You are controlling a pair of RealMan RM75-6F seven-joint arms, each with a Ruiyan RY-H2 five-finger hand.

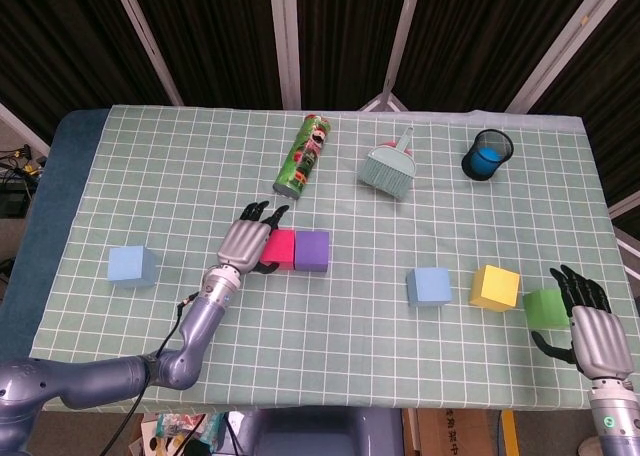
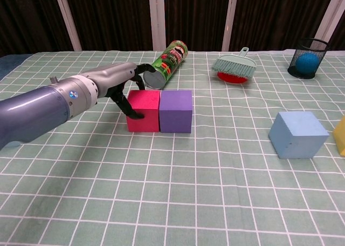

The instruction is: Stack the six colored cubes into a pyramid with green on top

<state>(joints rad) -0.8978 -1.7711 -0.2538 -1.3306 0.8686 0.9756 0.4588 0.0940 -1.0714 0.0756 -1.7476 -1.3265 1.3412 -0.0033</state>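
A red cube (image 1: 279, 248) (image 2: 144, 111) and a purple cube (image 1: 312, 249) (image 2: 176, 111) stand side by side, touching, at the table's middle left. My left hand (image 1: 243, 244) (image 2: 121, 83) lies against the red cube's left face, fingers spread and fingertips on it, holding nothing. Far left sits a light blue cube (image 1: 131, 264). To the right stand another blue cube (image 1: 429, 286) (image 2: 298, 134), a yellow cube (image 1: 495, 287) and a green cube (image 1: 544, 307) in a row. My right hand (image 1: 590, 331) is just right of the green cube, fingers apart and empty.
A green chip can (image 1: 303, 156) (image 2: 167, 64) lies on its side behind the red and purple cubes. A small teal brush (image 1: 390, 166) (image 2: 234, 69) and a black mesh cup (image 1: 487, 154) (image 2: 306, 57) holding a blue ball stand at the back right.
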